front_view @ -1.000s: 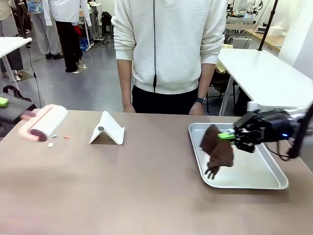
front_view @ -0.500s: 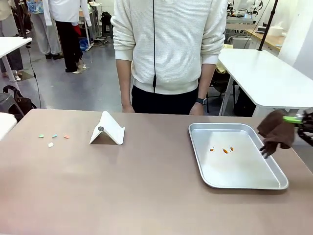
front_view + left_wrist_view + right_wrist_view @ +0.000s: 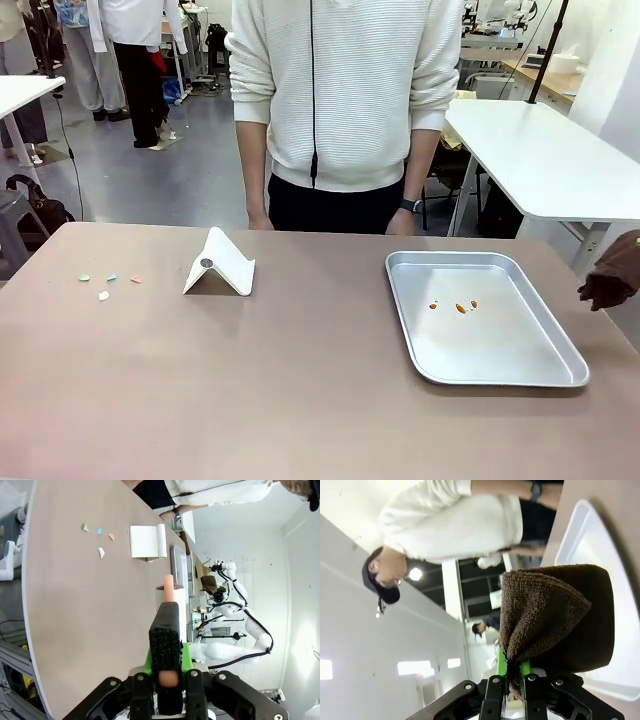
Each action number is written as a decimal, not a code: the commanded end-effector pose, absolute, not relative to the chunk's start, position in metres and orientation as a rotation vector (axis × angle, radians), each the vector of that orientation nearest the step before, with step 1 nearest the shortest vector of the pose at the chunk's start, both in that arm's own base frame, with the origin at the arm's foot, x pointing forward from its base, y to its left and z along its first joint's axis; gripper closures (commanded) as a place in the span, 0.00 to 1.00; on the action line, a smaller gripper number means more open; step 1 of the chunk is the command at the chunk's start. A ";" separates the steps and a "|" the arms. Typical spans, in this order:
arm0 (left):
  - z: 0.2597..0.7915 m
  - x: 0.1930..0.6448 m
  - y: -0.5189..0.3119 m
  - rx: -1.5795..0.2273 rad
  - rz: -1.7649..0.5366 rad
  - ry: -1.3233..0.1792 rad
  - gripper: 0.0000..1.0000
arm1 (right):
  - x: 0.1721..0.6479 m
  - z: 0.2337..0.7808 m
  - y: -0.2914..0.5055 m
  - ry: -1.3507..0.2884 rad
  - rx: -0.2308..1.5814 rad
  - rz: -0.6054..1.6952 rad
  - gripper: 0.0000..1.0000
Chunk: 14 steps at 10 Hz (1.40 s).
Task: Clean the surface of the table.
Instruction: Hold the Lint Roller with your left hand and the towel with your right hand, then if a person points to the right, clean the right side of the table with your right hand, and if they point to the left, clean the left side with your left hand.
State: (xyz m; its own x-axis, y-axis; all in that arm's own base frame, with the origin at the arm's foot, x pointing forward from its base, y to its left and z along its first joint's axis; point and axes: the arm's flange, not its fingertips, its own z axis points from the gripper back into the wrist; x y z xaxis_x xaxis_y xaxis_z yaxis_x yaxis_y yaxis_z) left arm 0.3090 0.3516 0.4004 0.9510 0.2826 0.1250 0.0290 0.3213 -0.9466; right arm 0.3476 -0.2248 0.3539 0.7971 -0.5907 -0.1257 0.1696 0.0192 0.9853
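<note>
The brownish table (image 3: 300,390) carries a few small coloured scraps (image 3: 108,284) near its far left. In the left wrist view the scraps (image 3: 99,534) lie far ahead on the table (image 3: 75,610), and my left gripper (image 3: 169,617) is shut on a pink handle (image 3: 169,586), held off the table's left end. At the right edge of the front view a brown cloth (image 3: 612,274) hangs beyond the table. My right gripper (image 3: 513,662) is shut on the brown cloth (image 3: 555,615), which hides its fingertips.
A metal tray (image 3: 500,350) holding a few orange bits (image 3: 460,307) lies on the right half, and its rim (image 3: 580,515) also appears behind the cloth. A white folded stand (image 3: 222,266) sits left of centre. A person (image 3: 345,100) stands at the far edge.
My right gripper has carried the brown cloth off the tray to past the table's right edge, uncovering the orange bits. My left arm has withdrawn leftward with the roller, out of the front view.
</note>
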 end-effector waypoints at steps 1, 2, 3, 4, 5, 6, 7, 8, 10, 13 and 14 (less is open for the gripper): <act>0.398 0.307 0.354 -1.240 0.173 -0.280 1.00 | 0.343 0.365 -0.220 -0.318 1.461 -0.575 1.00; 0.398 0.307 0.354 -1.240 0.173 -0.280 1.00 | 0.343 0.365 -0.220 -0.318 1.461 -0.575 1.00; 0.398 0.307 0.354 -1.240 0.173 -0.280 1.00 | 0.343 0.365 -0.220 -0.318 1.461 -0.575 1.00; 0.398 0.307 0.354 -1.240 0.173 -0.280 1.00 | 0.343 0.365 -0.220 -0.318 1.461 -0.575 1.00; 0.398 0.307 0.354 -1.240 0.173 -0.280 1.00 | 0.343 0.365 -0.220 -0.318 1.461 -0.575 1.00; 0.398 0.307 0.354 -1.240 0.173 -0.280 1.00 | 0.343 0.365 -0.220 -0.318 1.461 -0.575 1.00; 0.398 0.307 0.354 -1.240 0.173 -0.280 1.00 | 0.343 0.365 -0.220 -0.318 1.461 -0.575 1.00; 0.398 0.307 0.354 -1.240 0.173 -0.280 1.00 | 0.343 0.365 -0.220 -0.318 1.461 -0.575 1.00; 0.398 0.307 0.354 -1.240 0.173 -0.280 1.00 | 0.343 0.365 -0.220 -0.318 1.461 -0.575 1.00; 0.398 0.307 0.354 -1.240 0.173 -0.280 1.00 | 0.343 0.365 -0.220 -0.318 1.461 -0.575 1.00; 0.398 0.307 0.354 -1.240 0.173 -0.280 1.00 | 0.343 0.365 -0.220 -0.318 1.461 -0.575 1.00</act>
